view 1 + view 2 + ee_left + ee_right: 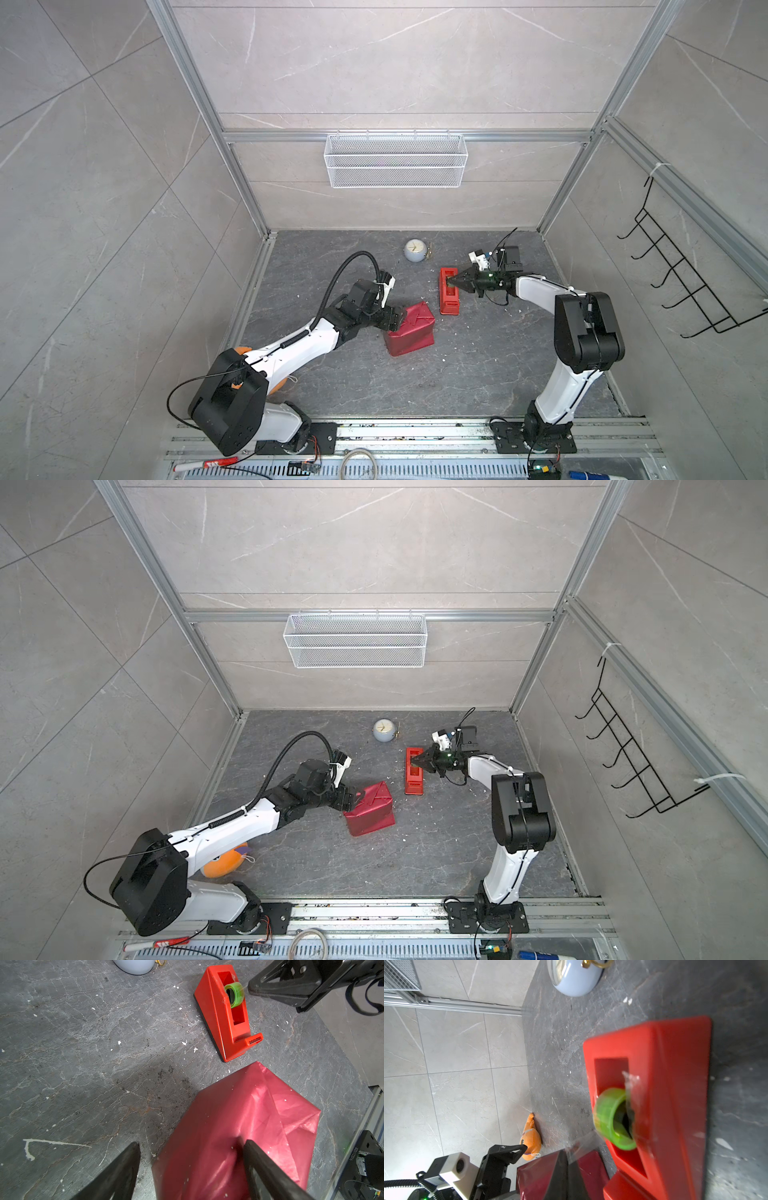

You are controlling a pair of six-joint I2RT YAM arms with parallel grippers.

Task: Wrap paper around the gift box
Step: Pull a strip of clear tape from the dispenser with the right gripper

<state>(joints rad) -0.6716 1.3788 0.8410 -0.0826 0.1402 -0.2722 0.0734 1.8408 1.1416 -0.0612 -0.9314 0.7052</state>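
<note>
Both top views: paper [409, 336] closed around gift box, box itself hidden. Parcel sits on middle of table [478, 374], folds meeting on top. Judged: wrapping mostly done, no tape seen on seam. Bare table on its near side; tape dispenser [449, 301] just beside far corner.

Left wrist: left gripper [191, 1144] spread wide, one finger [259, 1159] pressing parcel top, grasping nothing.

Right wrist: right gripper [566, 1155] closed, apparently pinching clear tape strip [591, 1138] running from green roll [610, 1118].

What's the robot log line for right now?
left gripper: open, finger pressing paper | right gripper: shut on tape at dispenser
</note>
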